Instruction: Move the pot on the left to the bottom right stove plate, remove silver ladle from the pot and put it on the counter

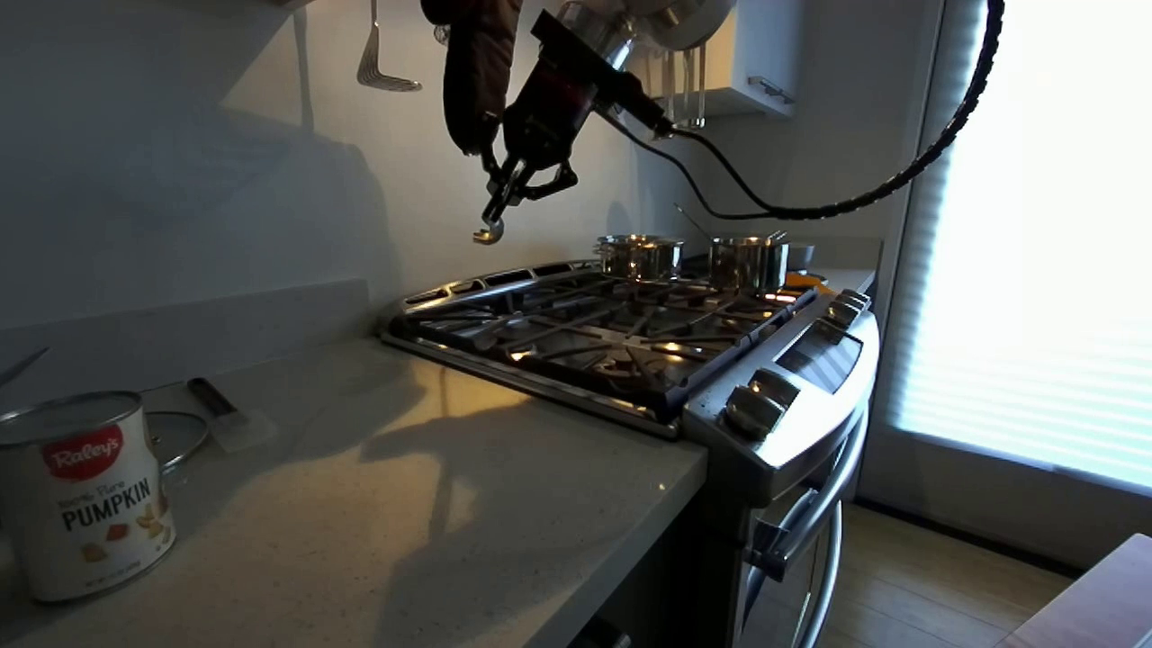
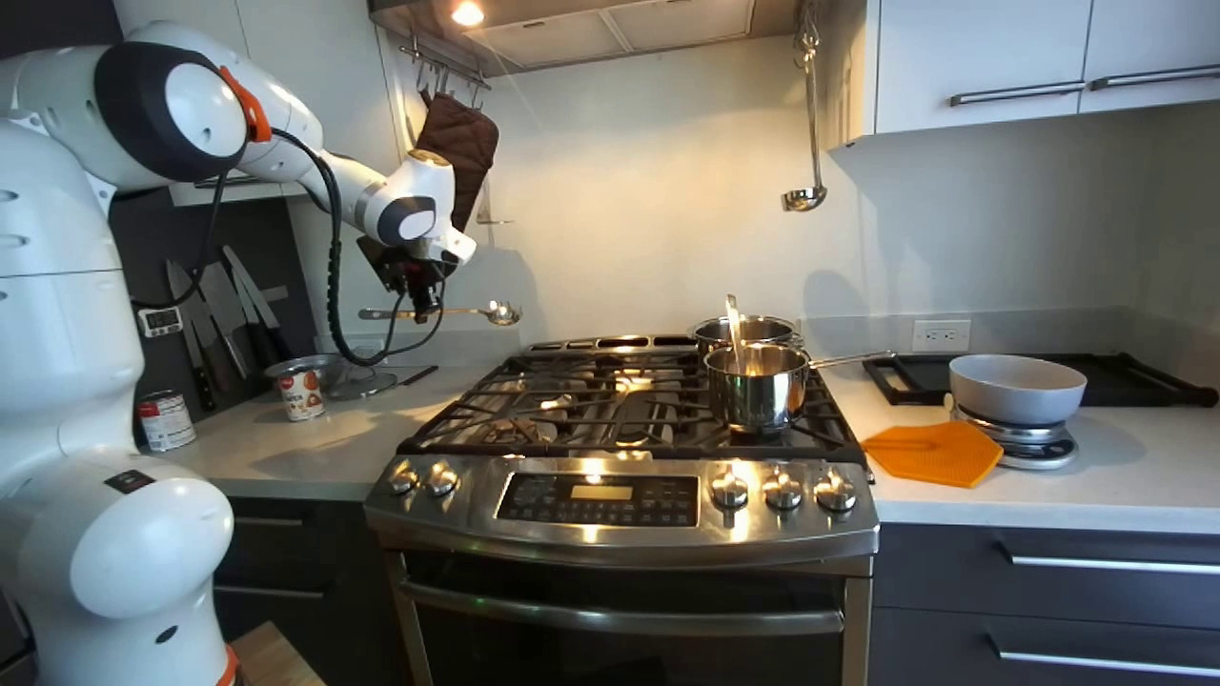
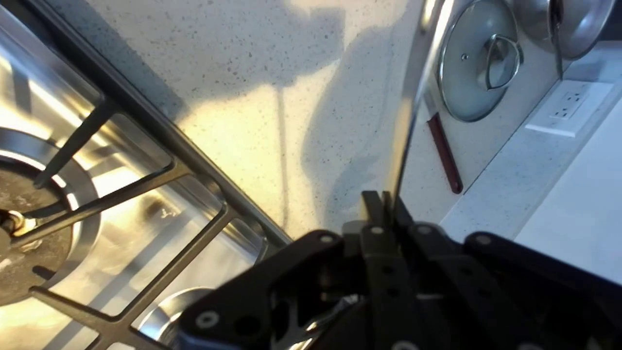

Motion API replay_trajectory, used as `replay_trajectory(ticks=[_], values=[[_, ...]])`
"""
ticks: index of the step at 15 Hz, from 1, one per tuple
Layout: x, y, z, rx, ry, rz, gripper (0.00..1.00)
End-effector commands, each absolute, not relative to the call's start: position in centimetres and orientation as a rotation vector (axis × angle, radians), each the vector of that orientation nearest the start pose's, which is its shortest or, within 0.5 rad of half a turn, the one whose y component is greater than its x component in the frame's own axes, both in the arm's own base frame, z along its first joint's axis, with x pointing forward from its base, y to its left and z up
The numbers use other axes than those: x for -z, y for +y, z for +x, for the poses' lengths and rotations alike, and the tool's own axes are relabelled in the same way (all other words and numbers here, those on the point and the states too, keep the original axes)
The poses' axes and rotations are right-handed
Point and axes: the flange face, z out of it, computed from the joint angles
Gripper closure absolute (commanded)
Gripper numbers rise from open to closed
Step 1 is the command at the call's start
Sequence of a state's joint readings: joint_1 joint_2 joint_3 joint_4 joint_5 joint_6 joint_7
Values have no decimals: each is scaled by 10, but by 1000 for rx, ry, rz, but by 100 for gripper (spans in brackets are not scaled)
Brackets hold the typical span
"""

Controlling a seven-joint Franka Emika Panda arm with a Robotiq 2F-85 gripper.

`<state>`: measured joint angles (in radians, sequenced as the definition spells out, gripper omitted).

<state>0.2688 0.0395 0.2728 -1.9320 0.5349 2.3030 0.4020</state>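
My gripper (image 3: 386,201) is shut on the handle of a silver ladle (image 3: 410,112). In an exterior view the gripper (image 2: 425,311) holds the ladle (image 2: 501,312) roughly level, high above the counter (image 2: 334,443) left of the stove. The gripper (image 1: 495,214) and the ladle's end (image 1: 489,233) also show from the side, raised. A silver pot (image 2: 758,391) with a long handle stands on the bottom right stove plate, with a light utensil (image 2: 733,319) standing in it. A second silver pot (image 2: 782,331) stands behind it; both pots also show from the side.
A pumpkin can (image 1: 94,504), a glass lid (image 3: 478,63) and a red-handled spatula (image 3: 445,153) are on the left counter. An oven mitt (image 1: 477,81) hangs near the arm. Right of the stove are an orange mat (image 2: 934,453) and a bowl (image 2: 1017,389) on a scale.
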Motion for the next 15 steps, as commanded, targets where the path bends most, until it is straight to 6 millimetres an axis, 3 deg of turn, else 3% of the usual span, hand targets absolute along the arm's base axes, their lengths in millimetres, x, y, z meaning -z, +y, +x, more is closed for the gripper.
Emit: replay_trajectory(ticks=[1,10,15], values=[[-478,332,497,9,119,-2489,99],[-389,366,450,-158,-152,-2308,99],[-348,370,438,-185,-325,-2220,99]])
